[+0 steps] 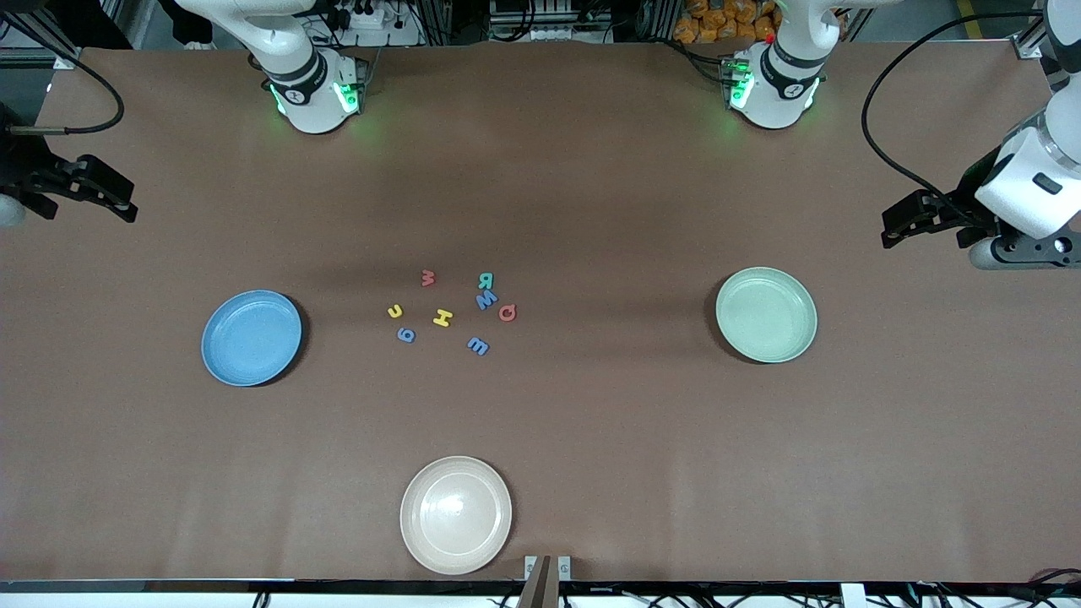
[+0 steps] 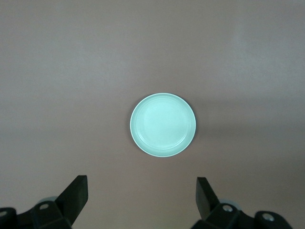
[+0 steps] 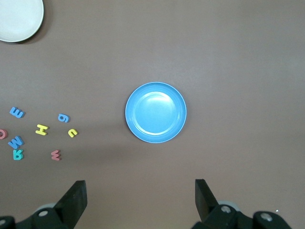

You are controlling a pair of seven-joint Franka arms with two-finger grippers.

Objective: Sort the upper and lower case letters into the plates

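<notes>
Several small letters lie in a loose cluster at the table's middle: red w [image 1: 428,277], teal R [image 1: 486,280], blue M [image 1: 486,299], red Q [image 1: 507,313], yellow H [image 1: 442,317], blue E [image 1: 478,345] and others. They also show in the right wrist view [image 3: 42,129]. The sky blue plate [image 1: 251,338] [image 3: 156,112] lies toward the right arm's end, empty. The mint green plate [image 1: 766,315] [image 2: 162,125] lies toward the left arm's end, empty. My right gripper [image 1: 122,203] [image 3: 140,191] is open and empty, high over the right arm's end. My left gripper [image 1: 888,230] [image 2: 141,191] is open and empty, high over the left arm's end.
A cream-white plate [image 1: 456,515] [image 3: 19,19] lies empty near the table's front edge, nearer the front camera than the letters. Both arm bases [image 1: 312,93] [image 1: 773,89] stand along the table's back edge. Brown table [image 1: 591,211] spreads between them and the letters.
</notes>
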